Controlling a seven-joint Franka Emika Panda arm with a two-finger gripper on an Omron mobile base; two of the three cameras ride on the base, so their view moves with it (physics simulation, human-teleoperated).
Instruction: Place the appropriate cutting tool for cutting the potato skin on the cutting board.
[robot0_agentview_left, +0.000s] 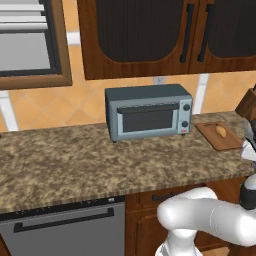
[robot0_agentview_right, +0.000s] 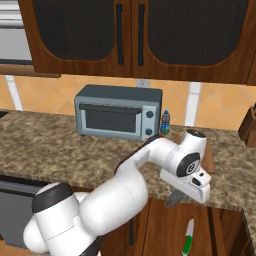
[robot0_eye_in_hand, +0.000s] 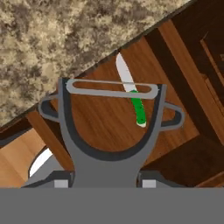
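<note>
Already the carry step is looking under way. Left base view: the flat reddish-brown wooden cutting board is lying on the speckled stone counter, the small yellowish potato resting on it. Right base view: the two-finger gripper is hanging off the counter's front edge — a slim green-handled white-bladed knife showing below. Hand view: the fingers are clamping the small grey metal peeler; next, I judge, it is needing lifting back over the board.
</note>
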